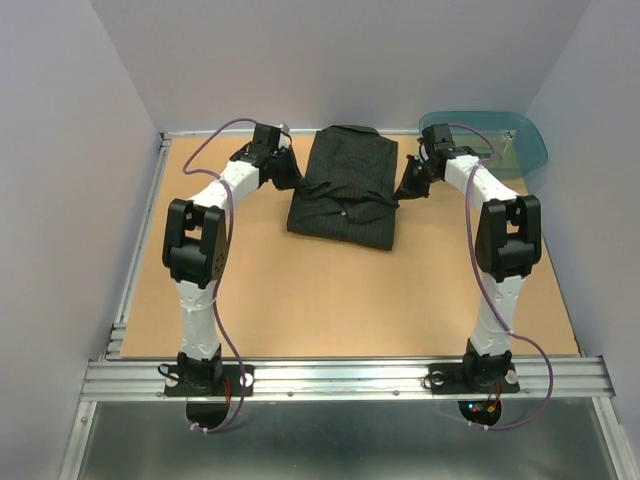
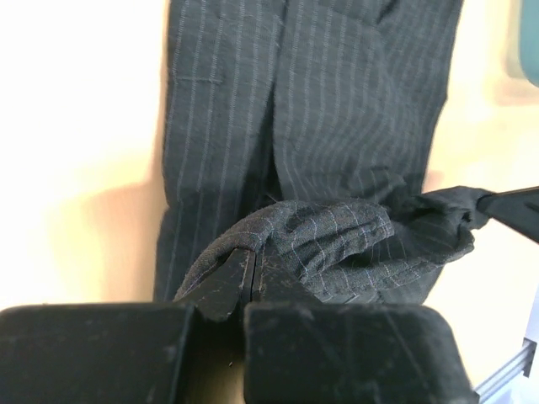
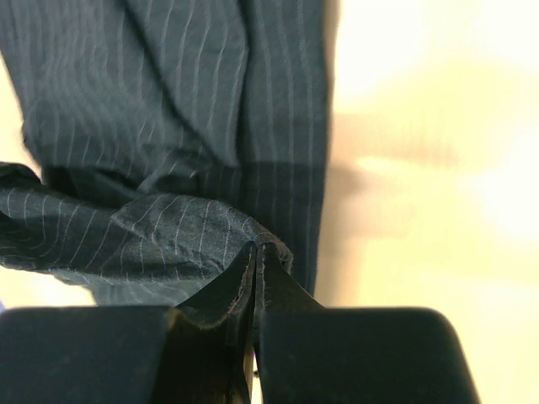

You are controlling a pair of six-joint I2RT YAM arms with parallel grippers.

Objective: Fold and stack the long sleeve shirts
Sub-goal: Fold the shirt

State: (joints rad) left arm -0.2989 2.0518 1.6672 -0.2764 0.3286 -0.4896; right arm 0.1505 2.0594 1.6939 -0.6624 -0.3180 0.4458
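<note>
The left claw [image 2: 246, 282] is clenched. Its two fingers press together at the lower middle of its wrist view, and a raised fold of the black pinstriped shirt [image 1: 345, 190] is pinched between the tips. The cloth bulges up from the pinch and runs toward the right of that frame, where a dark finger of the other arm grips the far end of the same fold. The right claw [image 3: 255, 273] is likewise clenched — its fingers meet at the lower middle of its own view, with a ridge of striped cloth caught at the tips and draping away to the left of the frame.

In the overhead view the shirt lies on the upper middle of the bench [image 1: 330, 300] as a roughly rectangular dark bundle. Its collar end points toward the top of the frame, and a small pale button shows near its lower part. The two claws sit at the shirt's left and right edges, about level with its middle, and the arms arch in from the bottom corners of the frame. From above, black fingers and black cloth merge, so the exact pinch points show only in the wrist views.

A teal plastic tub [image 1: 495, 140] stands at the upper right of the bench — just behind the right arm's wrist and apart from the shirt. One edge of it also shows at the upper right corner of the left wrist view.
</note>
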